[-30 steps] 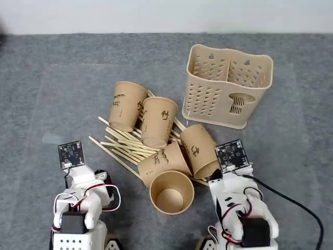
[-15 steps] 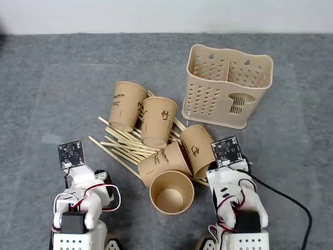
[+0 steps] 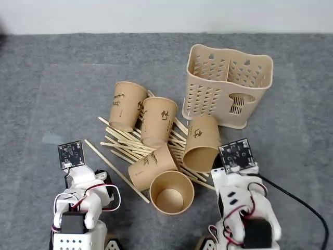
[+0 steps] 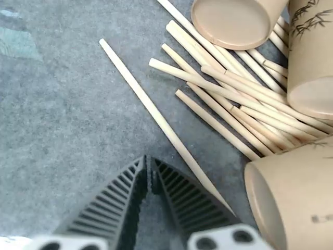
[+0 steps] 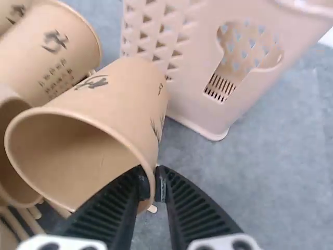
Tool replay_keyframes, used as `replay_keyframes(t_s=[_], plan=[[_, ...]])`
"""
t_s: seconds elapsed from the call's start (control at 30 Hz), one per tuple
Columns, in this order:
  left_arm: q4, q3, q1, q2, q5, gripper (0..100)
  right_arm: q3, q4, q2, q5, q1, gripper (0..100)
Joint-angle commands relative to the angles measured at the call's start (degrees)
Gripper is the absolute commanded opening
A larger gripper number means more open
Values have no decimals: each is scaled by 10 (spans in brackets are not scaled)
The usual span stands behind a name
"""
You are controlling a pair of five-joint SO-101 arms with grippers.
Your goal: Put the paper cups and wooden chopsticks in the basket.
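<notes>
I am pinching the rim of a paper cup (image 5: 88, 140) with my right gripper (image 5: 150, 182), a finger clamped on each side of the lip. Compared with a second ago, that cup is pointing its base toward 12 o'clock, at the basket (image 3: 229, 91) standing just beyond it at 1 o'clock. The lying cup (image 3: 152, 166) at its 8 o'clock is sitting further left, and so is one loose chopstick (image 3: 112, 169). My left gripper (image 4: 150, 174) is hanging closed and empty over the grey mat (image 3: 52, 104), beside that chopstick. The chopstick pile (image 3: 130, 143) and two more cups (image 3: 125, 105) (image 3: 157, 121) are lying at 10 o'clock. An open-mouthed cup (image 3: 171, 192) is crowding in at 7 o'clock.
</notes>
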Motion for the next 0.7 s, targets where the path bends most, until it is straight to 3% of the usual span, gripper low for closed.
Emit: replay_keyframes(t_s=[0.0,0.33,0.5,0.67], plan=[[3,-4,-1,1,4,14,-90,38,-2,3,8,8],[3,-4,-1,1,4,14,-287,22,17,-68,8,8],[3,-4,-1,1,4,14,-374,-30,167,-96,62,8],[3,-4,-1,1,4,14,-529,-20,367,-122,108,8]])
